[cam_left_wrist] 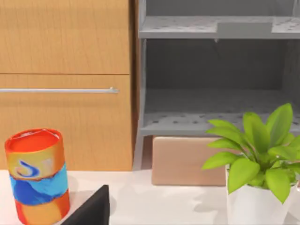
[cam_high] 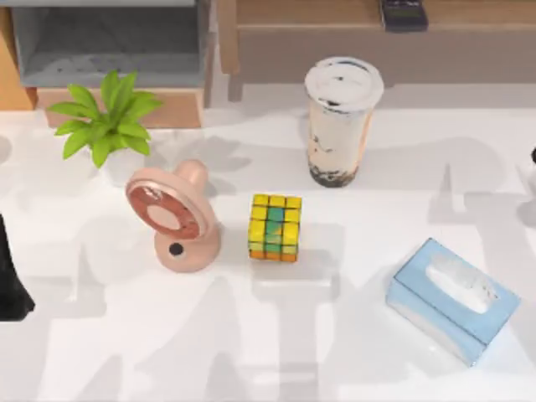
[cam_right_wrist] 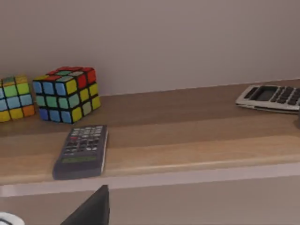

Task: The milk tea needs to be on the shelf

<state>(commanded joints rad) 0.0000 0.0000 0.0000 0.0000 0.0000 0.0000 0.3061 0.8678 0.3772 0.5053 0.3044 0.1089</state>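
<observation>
The milk tea [cam_high: 339, 121] stands upright on the white table at the back, right of centre. It is a tall clear cup with a white lid, a beige drink and dark pearls at the bottom. Just behind it runs the long wooden shelf [cam_high: 335, 38], whose flat plank top [cam_right_wrist: 187, 126] lies ahead in the right wrist view. My left arm [cam_high: 12, 276] is parked at the table's left edge, far from the cup. My right arm [cam_high: 533, 155] just shows at the right edge. A dark part of each gripper shows low in its own wrist view, holding nothing I can see.
On the table are a potted plant [cam_high: 105, 126], a pink desk fan [cam_high: 172, 219], a puzzle cube [cam_high: 275, 228] and a blue tissue box [cam_high: 452, 300]. A grey-lined cubby [cam_high: 109, 42] stands back left. The shelf top carries two puzzle cubes [cam_right_wrist: 65, 93] and calculators [cam_right_wrist: 82, 150]. A colourful can [cam_left_wrist: 37, 176] stands near the left gripper.
</observation>
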